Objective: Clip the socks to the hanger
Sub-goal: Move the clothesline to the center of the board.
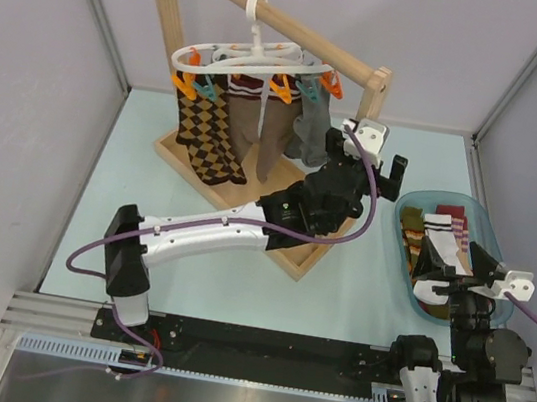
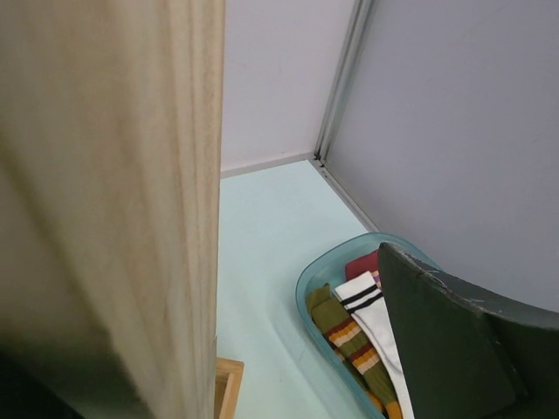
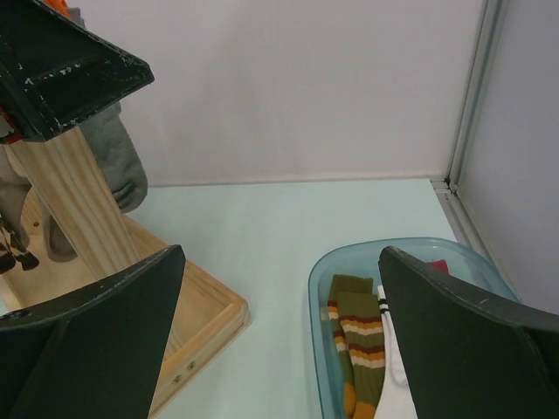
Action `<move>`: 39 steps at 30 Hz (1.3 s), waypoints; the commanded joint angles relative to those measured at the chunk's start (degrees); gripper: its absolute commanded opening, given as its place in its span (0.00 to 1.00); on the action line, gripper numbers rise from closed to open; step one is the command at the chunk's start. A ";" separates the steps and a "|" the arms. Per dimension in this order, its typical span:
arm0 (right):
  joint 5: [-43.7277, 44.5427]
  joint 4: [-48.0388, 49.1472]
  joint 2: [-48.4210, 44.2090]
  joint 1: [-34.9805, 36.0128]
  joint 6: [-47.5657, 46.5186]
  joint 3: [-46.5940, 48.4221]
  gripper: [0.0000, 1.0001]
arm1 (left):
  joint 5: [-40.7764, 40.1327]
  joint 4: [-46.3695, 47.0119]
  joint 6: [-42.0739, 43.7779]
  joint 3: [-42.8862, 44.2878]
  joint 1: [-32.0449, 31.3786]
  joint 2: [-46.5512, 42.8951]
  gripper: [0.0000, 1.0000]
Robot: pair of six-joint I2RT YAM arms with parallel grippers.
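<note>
The left arm (image 1: 205, 232) stretches toward 1 o'clock, its left gripper (image 1: 368, 160) spread wide and empty beside a wooden post (image 1: 373, 93). The right gripper (image 1: 456, 263) gapes empty over knitted socks (image 1: 439, 228) in a translucent bin (image 1: 406, 202) at 3 o'clock. The looped plastic hanger (image 1: 254, 57) is at 12.

Black-and-white arms (image 1: 203, 234), purple cables (image 1: 374, 202)

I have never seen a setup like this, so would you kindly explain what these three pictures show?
Two robot arms are bolted at the near edge of a table. The overhead picture looks down from behind them; the other two come from cameras on their wrists. The left arm reaches beside a wooden rack, where a white hanger holds clipped socks. The right arm hovers over a blue tub of loose socks, jaws wide open. Neither arm seems to hold anything.
</note>
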 commanded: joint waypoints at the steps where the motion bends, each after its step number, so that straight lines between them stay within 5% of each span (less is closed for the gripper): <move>1: 0.58 -0.23 -0.92 0.56 -0.81 0.91 1.00 | 0.41 7.45 -2.88 -5.67 -1.48 -6.45 1.00; 12: -0.03 -0.67 -0.83 0.82 -2.74 1.00 1.00 | 5.42 13.09 0.37 -22.21 -1.56 -21.56 1.00; 23: -5.13 -0.23 1.28 0.82 -2.74 1.18 1.00 | 3.93 2.12 1.25 -36.99 -0.86 -42.04 1.00; 33: -8.91 0.91 4.88 0.73 -2.57 1.62 1.00 | 15.06 -17.05 -4.03 -39.28 16.34 -58.04 1.00; 39: -13.03 1.09 6.47 0.73 -2.13 1.62 1.00 | 22.82 -20.91 -4.29 -37.71 23.20 -56.92 1.00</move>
